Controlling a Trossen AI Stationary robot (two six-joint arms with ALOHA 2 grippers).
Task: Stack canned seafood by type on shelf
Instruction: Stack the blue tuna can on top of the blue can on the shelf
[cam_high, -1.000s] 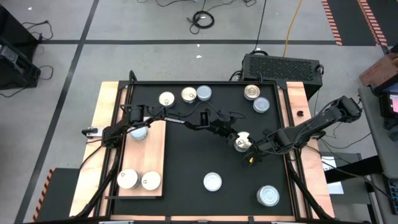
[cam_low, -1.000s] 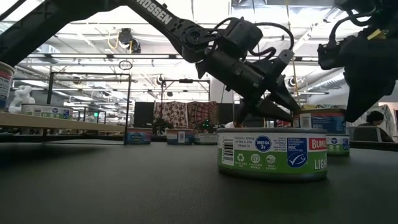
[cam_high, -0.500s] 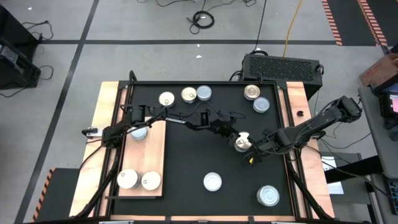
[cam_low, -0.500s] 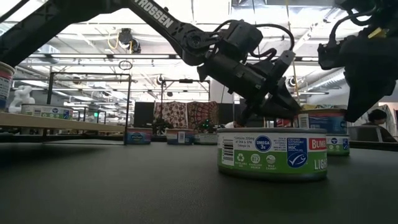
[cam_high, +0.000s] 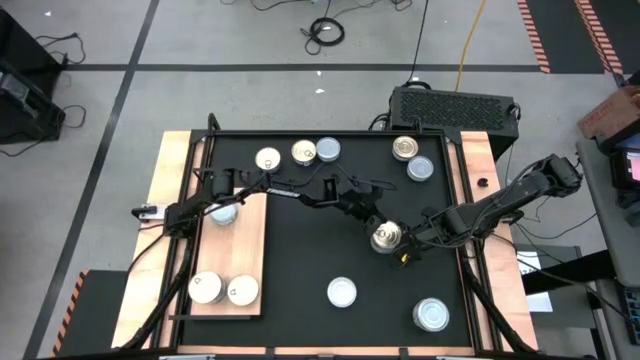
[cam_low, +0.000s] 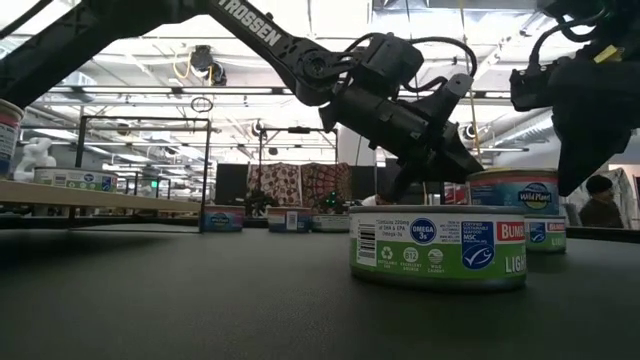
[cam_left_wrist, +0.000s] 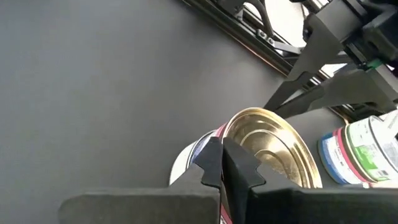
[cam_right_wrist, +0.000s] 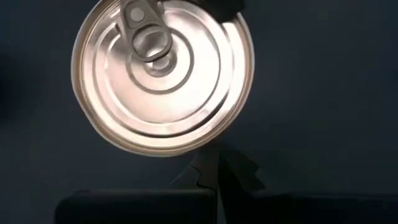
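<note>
Since a second ago, left gripper (cam_high: 372, 222) has clenched and the gold-topped can (cam_high: 386, 236) lies flat beside it, not visibly grasped. Right gripper (cam_high: 410, 243), fingers closed, sits just beside the can. Round tin, ringed pull-tab lid. Matte black mat (cam_high: 310, 260); wooden shelf (cam_high: 245, 250) well apart.

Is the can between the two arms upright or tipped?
Upright: the can shows its round pull-tab lid face-on from above, beside the shut left gripper.
</note>
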